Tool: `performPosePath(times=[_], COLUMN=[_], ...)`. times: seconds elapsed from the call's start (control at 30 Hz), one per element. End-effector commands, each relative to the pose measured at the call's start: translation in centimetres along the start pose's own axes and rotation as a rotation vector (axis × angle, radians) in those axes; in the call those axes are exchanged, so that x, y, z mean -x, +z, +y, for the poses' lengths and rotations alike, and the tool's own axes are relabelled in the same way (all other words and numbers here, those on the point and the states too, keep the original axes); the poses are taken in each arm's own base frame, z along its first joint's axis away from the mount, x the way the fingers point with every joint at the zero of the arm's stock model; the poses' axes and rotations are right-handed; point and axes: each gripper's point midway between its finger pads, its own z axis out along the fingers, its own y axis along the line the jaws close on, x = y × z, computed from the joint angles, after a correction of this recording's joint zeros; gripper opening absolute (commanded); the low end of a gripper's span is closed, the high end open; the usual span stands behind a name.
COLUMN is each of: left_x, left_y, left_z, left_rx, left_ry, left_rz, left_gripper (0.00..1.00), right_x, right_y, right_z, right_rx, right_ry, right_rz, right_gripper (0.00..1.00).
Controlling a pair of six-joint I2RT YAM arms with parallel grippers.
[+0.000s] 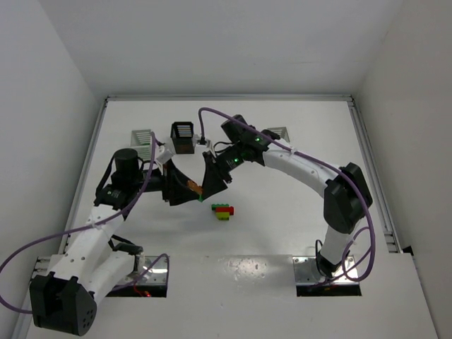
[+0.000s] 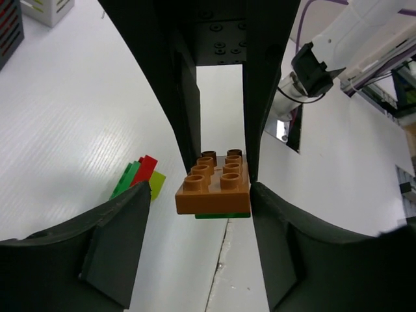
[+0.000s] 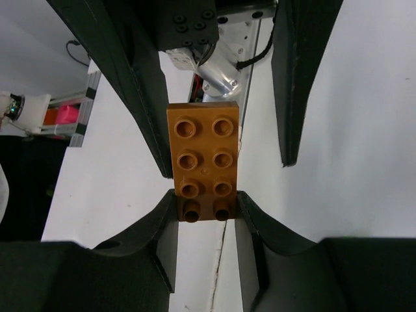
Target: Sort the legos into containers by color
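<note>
Orange-brown brick (image 3: 203, 159), eight studs up, is hanging in mid-air above the worktop (image 1: 282, 226), right in the middle between the two arms. The right hand (image 3: 207, 214) has it clamped by one short end, both fingertips pressed tight against the brick's sides while the rest of it juts out past them. From the other side the left hand (image 2: 201, 195) sits around the same brick with its jaws apart: one finger is right up against the brick's edge, the other stands clear with white worktop showing through the gap. A sliver of green piece (image 2: 224, 215) peeks out under the brick; whether it is stuck on I cannot tell. Down below, just beside the hands, the loose legos (image 1: 223, 210) lie in a small cluster on the worktop, green, red and yellow-green touching each other. Further back, the black bin (image 1: 183, 138) stands just behind the hands, the left white bin (image 1: 143, 134) is beside it, and the right white bin (image 1: 279, 131) shows partly behind the right arm.
</note>
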Motion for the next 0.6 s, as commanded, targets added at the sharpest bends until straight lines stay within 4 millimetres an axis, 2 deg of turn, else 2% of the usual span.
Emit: performPosePath(times=[0.0,0.13,0.23,0.4,0.57], left_x=[0.3,0.2,-0.1,-0.1,-0.6], left_y=[0.3,0.2,0.3,0.3,0.2], left_z=[-0.9,-1.3,-1.2,-1.2,-1.3], left_rx=[-0.067,-0.087,-0.087,-0.087,-0.087], left_ry=[0.012,0.013,0.004,0.013,0.015], left_rz=[-0.003,-0.001,0.003,0.002,0.002], left_gripper=[0.66,0.53,0.48,0.25,0.16], right_x=[2.7,3.4,3.6,4.0,4.6], right_y=[-0.4,-0.8,-0.8,-1.1,-2.3], right_z=[2.1,2.0,2.0,1.7,0.9], right_rx=[0.044,0.045,0.045,0.037,0.000], right_ry=[-0.082,-0.070,-0.068,-0.063,-0.061], right_rz=[-0.062,-0.086,-0.090,-0.106,-0.131], right_gripper=[0.00,0.00,0.00,0.00,0.00])
